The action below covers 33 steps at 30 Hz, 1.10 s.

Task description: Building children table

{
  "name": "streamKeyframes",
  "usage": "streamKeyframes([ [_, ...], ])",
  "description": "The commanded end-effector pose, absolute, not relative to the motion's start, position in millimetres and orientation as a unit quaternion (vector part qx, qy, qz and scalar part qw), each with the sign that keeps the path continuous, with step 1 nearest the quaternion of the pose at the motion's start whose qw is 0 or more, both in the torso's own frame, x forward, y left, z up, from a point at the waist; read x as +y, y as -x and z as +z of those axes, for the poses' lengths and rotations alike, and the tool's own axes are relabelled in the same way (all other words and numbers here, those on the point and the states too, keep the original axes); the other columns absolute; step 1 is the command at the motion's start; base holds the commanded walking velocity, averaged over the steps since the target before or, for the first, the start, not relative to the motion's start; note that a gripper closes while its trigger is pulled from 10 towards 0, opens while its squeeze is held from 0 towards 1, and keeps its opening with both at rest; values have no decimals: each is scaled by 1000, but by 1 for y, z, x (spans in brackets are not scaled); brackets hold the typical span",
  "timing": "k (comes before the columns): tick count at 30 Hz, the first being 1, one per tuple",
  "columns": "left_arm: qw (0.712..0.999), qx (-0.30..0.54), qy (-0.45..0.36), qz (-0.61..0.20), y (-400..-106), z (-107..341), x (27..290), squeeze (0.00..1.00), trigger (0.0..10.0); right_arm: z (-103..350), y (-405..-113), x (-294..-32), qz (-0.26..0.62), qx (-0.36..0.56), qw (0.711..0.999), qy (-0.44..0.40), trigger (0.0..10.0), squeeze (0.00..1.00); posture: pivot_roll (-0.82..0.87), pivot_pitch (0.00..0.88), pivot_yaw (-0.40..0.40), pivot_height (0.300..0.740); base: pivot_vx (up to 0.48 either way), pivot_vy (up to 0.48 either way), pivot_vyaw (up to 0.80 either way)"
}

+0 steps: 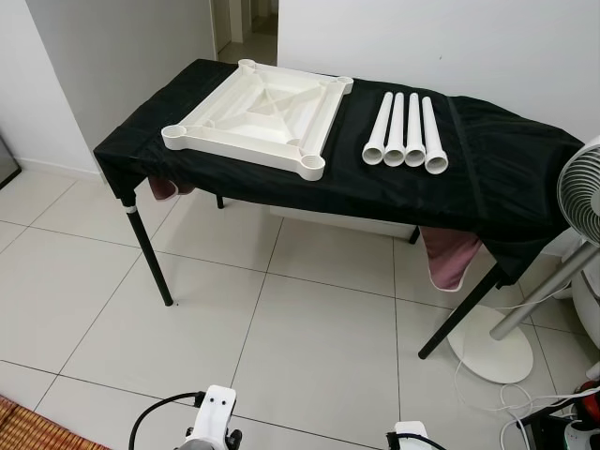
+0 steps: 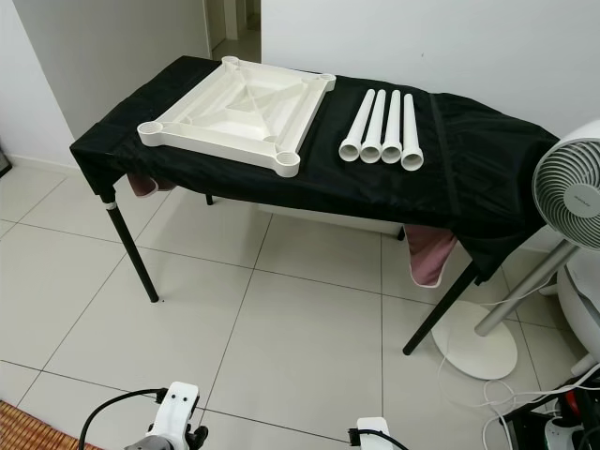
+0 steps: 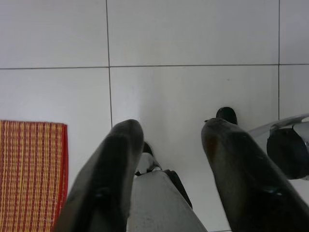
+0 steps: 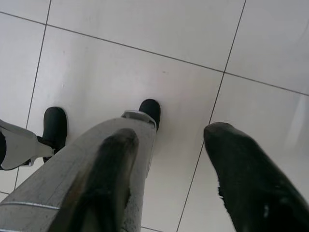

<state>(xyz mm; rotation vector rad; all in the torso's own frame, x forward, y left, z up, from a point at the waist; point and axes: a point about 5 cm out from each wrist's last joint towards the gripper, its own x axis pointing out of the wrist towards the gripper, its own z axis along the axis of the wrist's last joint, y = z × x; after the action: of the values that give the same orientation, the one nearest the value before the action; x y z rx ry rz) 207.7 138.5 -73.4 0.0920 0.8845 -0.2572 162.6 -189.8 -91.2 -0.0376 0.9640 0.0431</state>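
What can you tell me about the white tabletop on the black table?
The tabletop is a square white panel that looks like moulded plastic, lying flat and upside down on the left part of the black-covered table. Its underside faces up, showing a raised rim, diagonal ribs crossing to a centre, and a round open socket at each corner. No sockets hold a leg; the four white tubes lie apart to its right. One corner reaches the table's front edge. Nothing else touches it.

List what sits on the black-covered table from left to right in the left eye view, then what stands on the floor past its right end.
White tabletop panel lying upside down → four white leg tubes side by side → past the black-covered table, the white pedestal fan on the floor.
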Motion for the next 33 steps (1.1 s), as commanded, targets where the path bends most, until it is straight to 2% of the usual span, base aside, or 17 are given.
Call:
streamKeyframes([
  [1, 889, 422, -36, -174, -209, -71, 138, 1000, 10000, -89, -165, -195, 18, 457, 889, 18, 10000, 1000, 40, 24, -28, 740, 0, 0, 0],
  [8, 903, 384, -25, -192, -220, -63, 139, 1000, 10000, -78, -183, -197, 33, 410, 911, 11, 10000, 1000, 35, 51, -30, 740, 0, 0, 0],
  [10, 916, 350, -11, -196, -228, -55, 140, 1000, 10000, -68, -198, -197, 47, 364, 930, 2, 10000, 1000, 32, 66, -34, 740, 0, 0, 0],
  [12, 919, 340, -6, -198, -231, -53, 140, 1000, 10000, -65, -202, -196, 51, 349, 936, 0, 10000, 1000, 32, 66, -34, 740, 0, 0, 0],
  [13, 929, 311, 1, -201, -237, -46, 140, 1000, 10000, -55, -213, -195, 58, 307, 950, -6, 10000, 1000, 29, 73, -34, 740, 0, 0, 0],
  [14, 929, 311, 1, -201, -237, -46, 140, 1000, 10000, -55, -213, -195, 58, 307, 950, -6, 10000, 1000, 29, 73, -34, 740, 0, 0, 0],
  [16, 944, 256, 21, -206, -248, -33, 140, 1000, 10000, -38, -229, -192, 69, 232, 970, -24, 10000, 1000, 28, 79, -34, 740, 0, 0, 0],
  [17, 944, 256, 21, -206, -248, -33, 140, 1000, 10000, -38, -229, -192, 69, 232, 970, -24, 10000, 1000, 28, 79, -34, 740, 0, 0, 0],
  [18, 956, 190, 35, -223, -260, -15, 137, 1000, 10000, -14, -243, -189, 81, 150, 985, -35, 10000, 1000, 29, 86, -38, 740, 0, 0, 0],
  [19, 959, 165, 37, -228, -264, -8, 135, 1000, 10000, -3, -248, -187, 87, 119, 988, -38, 10000, 1000, 30, 86, -38, 740, 0, 0, 0],
  [23, 962, 132, 37, -236, -270, 3, 132, 1000, 10000, 12, -252, -184, 99, 80, 991, -35, 10000, 1000, 33, 94, -39, 740, 0, 0, 0],
  [30, 960, 17, 23, -279, -290, 55, 121, 1000, 10000, 59, -263, -173, 133, -9, 991, -17, 10000, 1000, 42, 100, -35, 740, 0, 0, 0],
  [31, 961, -17, 22, -276, -294, 74, 121, 1000, 10000, 77, -266, -172, 127, -45, 991, -17, 10000, 1000, 46, 98, -31, 740, 0, 0, 0],
  [33, 961, -26, 23, -274, -294, 79, 120, 1000, 10000, 83, -266, -172, 123, -57, 991, -18, 10000, 1000, 46, 98, -31, 740, 0, 0, 0],
])
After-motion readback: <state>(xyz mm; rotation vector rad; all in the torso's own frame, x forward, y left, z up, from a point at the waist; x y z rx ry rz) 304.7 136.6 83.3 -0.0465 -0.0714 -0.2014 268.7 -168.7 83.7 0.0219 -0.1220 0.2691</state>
